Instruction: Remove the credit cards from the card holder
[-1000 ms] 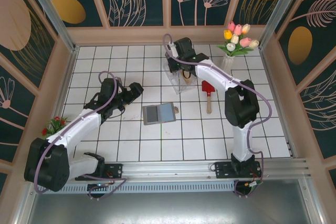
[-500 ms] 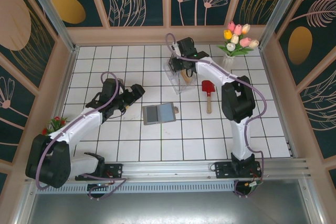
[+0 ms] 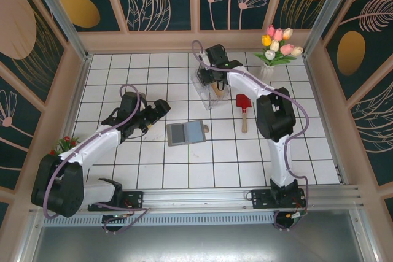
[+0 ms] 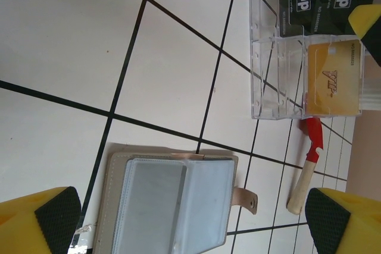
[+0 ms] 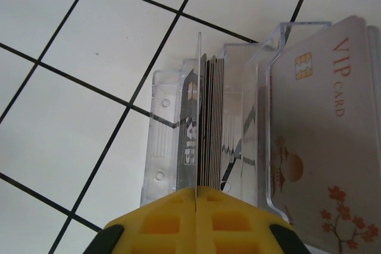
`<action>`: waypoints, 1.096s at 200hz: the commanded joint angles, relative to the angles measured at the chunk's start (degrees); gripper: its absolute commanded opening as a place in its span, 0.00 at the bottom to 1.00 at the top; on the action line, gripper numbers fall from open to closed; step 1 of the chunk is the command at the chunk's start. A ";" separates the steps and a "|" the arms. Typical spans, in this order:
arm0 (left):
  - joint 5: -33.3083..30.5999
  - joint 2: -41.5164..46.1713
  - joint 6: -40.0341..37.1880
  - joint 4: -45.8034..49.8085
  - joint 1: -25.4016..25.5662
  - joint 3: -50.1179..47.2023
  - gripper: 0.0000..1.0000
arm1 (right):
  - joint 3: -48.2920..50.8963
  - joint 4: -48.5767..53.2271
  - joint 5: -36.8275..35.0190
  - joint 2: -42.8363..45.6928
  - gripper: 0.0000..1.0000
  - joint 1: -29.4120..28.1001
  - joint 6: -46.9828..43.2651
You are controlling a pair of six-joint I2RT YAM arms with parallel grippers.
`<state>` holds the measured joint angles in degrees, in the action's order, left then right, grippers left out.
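Observation:
The card holder (image 3: pixel 186 132) lies open and flat on the white tiles, its greyer sleeve panels facing up. In the left wrist view the card holder (image 4: pixel 169 203) sits just ahead of my left gripper (image 4: pixel 193 224), whose yellow fingers stand wide open with nothing between them. My left gripper (image 3: pixel 161 108) hovers left of the holder. My right gripper (image 3: pixel 213 85) is over the clear plastic box (image 3: pixel 207 93). Its jaws (image 5: pixel 196 191) are shut on a thin credit card (image 5: pixel 197 111), seen edge-on beside a stack of cards (image 5: pixel 212 123) standing in the box.
A pale VIP card (image 5: pixel 324 147) stands in the box's other compartment. A red trowel with a wooden handle (image 3: pixel 243 110) lies right of the box. Tulips in a vase (image 3: pixel 276 50) stand at the back right, a small red-flowered plant (image 3: pixel 64 146) at the left wall.
The left gripper has hardly moved. The right arm's elbow has swung a little left while its gripper stays over the box.

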<state>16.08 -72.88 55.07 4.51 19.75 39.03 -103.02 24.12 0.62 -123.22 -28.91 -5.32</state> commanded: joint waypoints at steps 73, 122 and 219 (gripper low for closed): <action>1.50 -0.86 -1.70 -1.09 -0.39 -0.34 0.99 | -3.04 3.00 0.31 -3.32 0.02 0.16 -2.08; 1.74 -0.33 -1.54 -1.61 -0.40 -1.29 0.98 | -3.42 3.81 -0.01 -3.58 0.10 0.12 -1.03; 2.19 -0.33 -1.97 -1.96 -0.41 -1.22 0.99 | -5.75 3.91 0.76 -0.78 0.21 0.07 3.04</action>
<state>17.58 -73.25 54.41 3.25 19.75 38.15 -107.11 27.31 1.39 -125.75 -28.91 -3.92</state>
